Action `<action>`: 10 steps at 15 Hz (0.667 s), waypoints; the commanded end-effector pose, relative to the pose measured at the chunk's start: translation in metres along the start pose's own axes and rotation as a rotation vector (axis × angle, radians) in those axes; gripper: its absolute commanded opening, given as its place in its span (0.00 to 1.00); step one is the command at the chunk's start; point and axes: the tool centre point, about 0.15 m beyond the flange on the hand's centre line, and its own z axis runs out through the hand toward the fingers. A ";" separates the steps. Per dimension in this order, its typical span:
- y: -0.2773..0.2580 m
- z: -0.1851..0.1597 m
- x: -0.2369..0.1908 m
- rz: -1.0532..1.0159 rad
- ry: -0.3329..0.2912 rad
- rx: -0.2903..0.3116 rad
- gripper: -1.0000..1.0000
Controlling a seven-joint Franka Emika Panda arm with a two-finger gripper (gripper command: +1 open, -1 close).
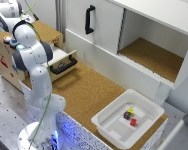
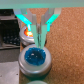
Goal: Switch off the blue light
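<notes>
In the wrist view the blue light (image 2: 36, 56) sat just below the fingers (image 2: 41, 37), and it was dark, so the switching off was already done. The fingers appeared close together, near-closed, their tips just above or at the lamp's rim; whether they touched it could not be told. As a judgement, the final press was already done. Beyond it, an orange button (image 2: 27, 33) glowed, partly hidden behind the fingers. In the exterior view the arm (image 1: 31, 52) stood at the left of the frame over the wooden box (image 1: 9, 60), and it covered the gripper; the light (image 1: 13, 42) showed only as a small blurred spot. Farther right lay a white tray (image 1: 146, 102) of small blocks.
</notes>
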 end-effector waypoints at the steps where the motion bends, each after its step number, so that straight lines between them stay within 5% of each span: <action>1: 0.004 0.008 0.010 0.050 -0.104 0.094 0.00; 6: 0.000 0.017 0.010 0.050 -0.121 0.147 0.00; 10: 0.001 0.026 0.008 0.077 -0.134 0.258 0.00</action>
